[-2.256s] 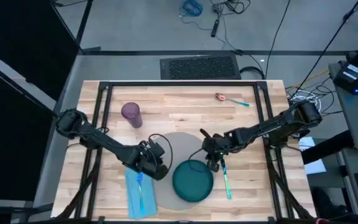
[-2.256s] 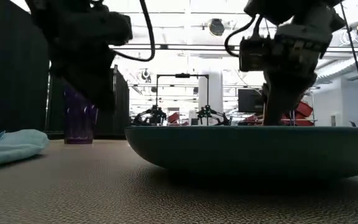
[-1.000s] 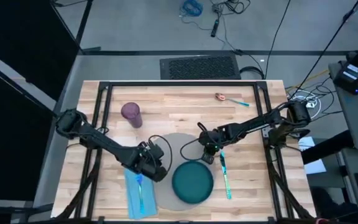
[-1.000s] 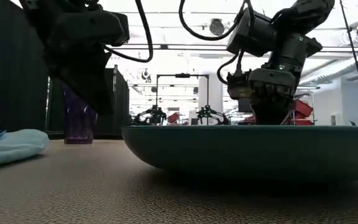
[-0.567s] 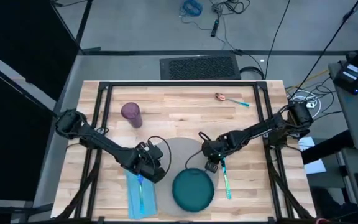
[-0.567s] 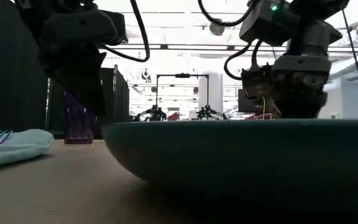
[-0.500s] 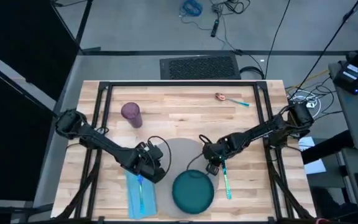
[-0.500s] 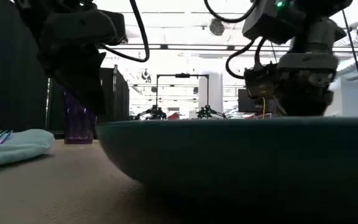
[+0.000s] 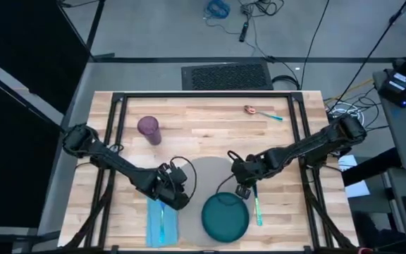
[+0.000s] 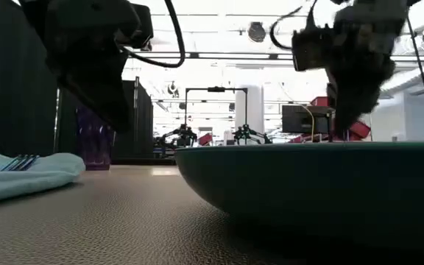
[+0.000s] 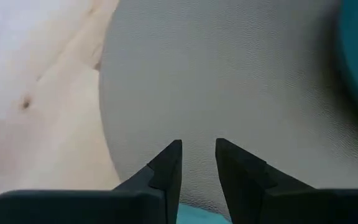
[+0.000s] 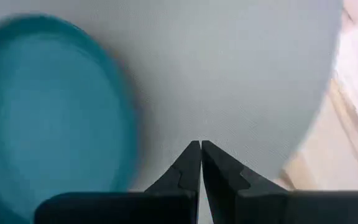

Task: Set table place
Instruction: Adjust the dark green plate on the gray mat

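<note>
On the near half of the surface (image 9: pixel 210 127), a pale planked top on a black frame, we see the round grey placemat (image 9: pixel 206 173) with the dark teal plate (image 9: pixel 225 216) resting on its near right part, the plate's edge reaching the placemat's near rim. The left gripper (image 9: pixel 177 194) sits at the placemat's left edge, beside the light blue napkin (image 9: pixel 161 224), which lies left of the placemat and carries a fork (image 9: pixel 162 220). In the left wrist view its jaws stand slightly apart over the grey placemat (image 11: pixel 229 81), holding nothing. The right gripper (image 9: pixel 242 185) sits at the placemat's right side, just beyond the plate's far right rim; in the right wrist view we find its jaws closed together, with nothing visible between them, over the placemat (image 12: pixel 247 68) beside the plate (image 12: pixel 48 118). A teal-handled utensil (image 9: pixel 256 209) lies on the wood just right of the plate. A purple cup (image 9: pixel 149 129) stands far left, and a spoon (image 9: pixel 259 111) lies far right, both well apart from the placemat.
</note>
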`<act>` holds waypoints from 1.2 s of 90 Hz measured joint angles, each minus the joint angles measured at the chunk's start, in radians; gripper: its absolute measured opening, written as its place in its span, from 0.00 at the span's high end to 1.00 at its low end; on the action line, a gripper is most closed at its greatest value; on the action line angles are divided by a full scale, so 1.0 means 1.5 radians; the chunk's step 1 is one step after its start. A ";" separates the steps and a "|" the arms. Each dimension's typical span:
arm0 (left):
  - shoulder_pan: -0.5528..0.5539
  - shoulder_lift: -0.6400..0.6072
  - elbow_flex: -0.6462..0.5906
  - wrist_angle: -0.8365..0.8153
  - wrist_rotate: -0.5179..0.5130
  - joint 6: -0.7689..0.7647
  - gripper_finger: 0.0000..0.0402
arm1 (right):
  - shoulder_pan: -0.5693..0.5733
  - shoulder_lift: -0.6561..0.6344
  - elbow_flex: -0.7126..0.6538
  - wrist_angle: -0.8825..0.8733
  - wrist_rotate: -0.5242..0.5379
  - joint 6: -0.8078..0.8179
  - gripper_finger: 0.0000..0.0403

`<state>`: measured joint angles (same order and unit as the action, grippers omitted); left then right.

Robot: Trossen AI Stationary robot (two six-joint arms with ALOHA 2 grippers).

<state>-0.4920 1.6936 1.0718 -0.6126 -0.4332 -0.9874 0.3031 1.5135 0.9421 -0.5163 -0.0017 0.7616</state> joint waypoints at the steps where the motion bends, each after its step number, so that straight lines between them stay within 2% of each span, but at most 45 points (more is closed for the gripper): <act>1: 0.000 0.000 0.000 0.001 0.000 0.000 0.79 | 0.002 -0.001 0.002 0.003 -0.001 0.001 1.00; 16: -0.002 0.000 0.001 0.002 0.002 0.000 0.79 | 0.056 0.001 0.005 0.036 -0.019 0.046 1.00; 25: -0.003 0.000 0.001 0.002 0.001 0.004 0.79 | 0.087 -0.002 0.008 0.065 -0.016 0.080 0.96; 56: -0.004 0.000 0.001 0.022 0.000 0.018 0.79 | 0.126 0.008 0.007 0.042 0.056 0.159 0.63; 67: -0.006 0.000 0.001 0.022 -0.001 0.018 0.79 | 0.133 0.031 0.007 0.036 0.057 0.178 0.56; 78: -0.010 0.000 0.001 0.022 -0.002 0.018 0.79 | 0.140 0.057 0.007 0.031 0.068 0.189 0.55; 108: -0.010 0.000 0.001 0.024 -0.002 0.018 0.79 | 0.149 0.100 0.007 0.033 0.066 0.200 0.61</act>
<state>-0.5072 1.6936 1.0725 -0.5768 -0.4362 -0.9606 0.5266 1.6631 0.9527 -0.4668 0.0973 1.0613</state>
